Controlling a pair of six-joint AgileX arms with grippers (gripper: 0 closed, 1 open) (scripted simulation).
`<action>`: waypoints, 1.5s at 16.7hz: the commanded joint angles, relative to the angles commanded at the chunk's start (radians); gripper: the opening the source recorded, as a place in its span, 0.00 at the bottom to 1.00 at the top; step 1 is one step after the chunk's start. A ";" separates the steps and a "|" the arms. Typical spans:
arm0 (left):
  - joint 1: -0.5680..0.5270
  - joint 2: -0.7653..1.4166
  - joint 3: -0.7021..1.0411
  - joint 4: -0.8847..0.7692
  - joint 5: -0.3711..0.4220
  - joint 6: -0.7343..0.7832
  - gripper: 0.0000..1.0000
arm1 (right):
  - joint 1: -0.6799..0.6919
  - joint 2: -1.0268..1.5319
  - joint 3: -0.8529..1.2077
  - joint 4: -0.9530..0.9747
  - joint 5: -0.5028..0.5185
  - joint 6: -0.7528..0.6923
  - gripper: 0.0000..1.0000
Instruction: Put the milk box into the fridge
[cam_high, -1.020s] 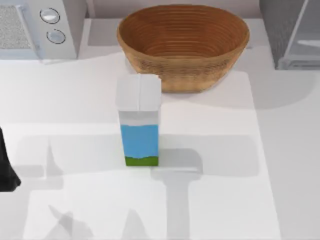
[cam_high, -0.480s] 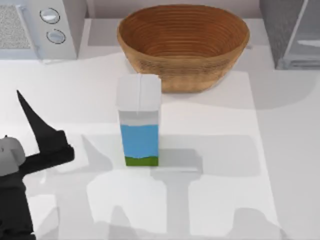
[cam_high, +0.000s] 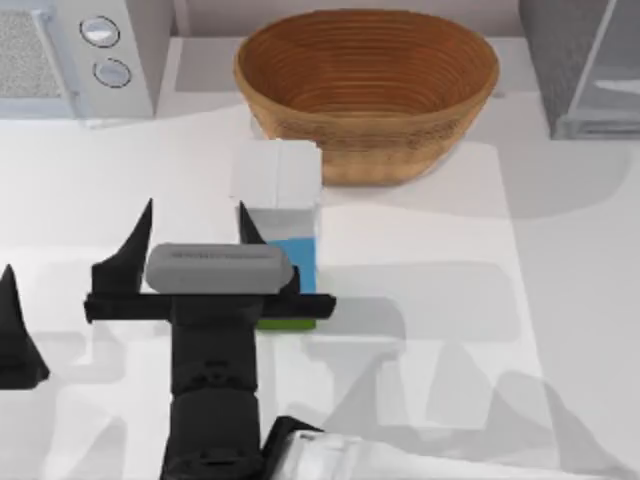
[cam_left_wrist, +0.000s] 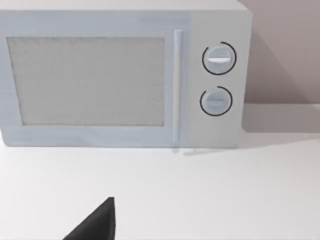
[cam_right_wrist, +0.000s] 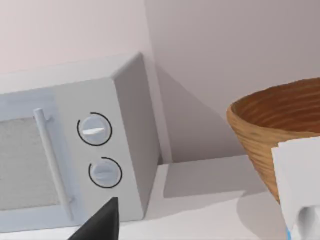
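Note:
The milk box (cam_high: 280, 176) stands upright in the middle of the table, its white gabled top and part of its blue body showing; its white top (cam_right_wrist: 301, 175) also shows in the right wrist view. My right gripper (cam_high: 192, 230) hovers open just left of the box and in front of it. Its fingers spread wide, and the nearer fingertip (cam_high: 246, 222) overlaps the box's left side. The box is not between the fingers. The fridge (cam_high: 560, 60) stands at the back right corner. My left gripper (cam_high: 8, 300) sits open at the table's far left edge, holding nothing.
A brown woven basket (cam_high: 365, 90) stands right behind the milk box. A white microwave (cam_high: 70, 50) with two round knobs fills the back left corner, and the left wrist view faces its door (cam_left_wrist: 90, 80). Bare white tabletop (cam_high: 440, 330) lies between the box and the fridge.
The right arm has swung in from the left and its open gripper now stands beside the milk box. The left gripper has stayed at the edge. The box has not moved.

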 joint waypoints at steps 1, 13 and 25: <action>0.000 0.000 0.000 0.000 0.000 0.000 1.00 | -0.014 0.003 0.030 -0.006 -0.009 0.024 1.00; 0.000 0.000 0.000 0.000 0.000 0.000 1.00 | -0.044 0.012 0.036 0.015 -0.002 0.045 1.00; 0.000 0.000 0.000 0.000 0.000 0.000 1.00 | -0.137 -0.041 -0.059 0.064 0.091 0.053 1.00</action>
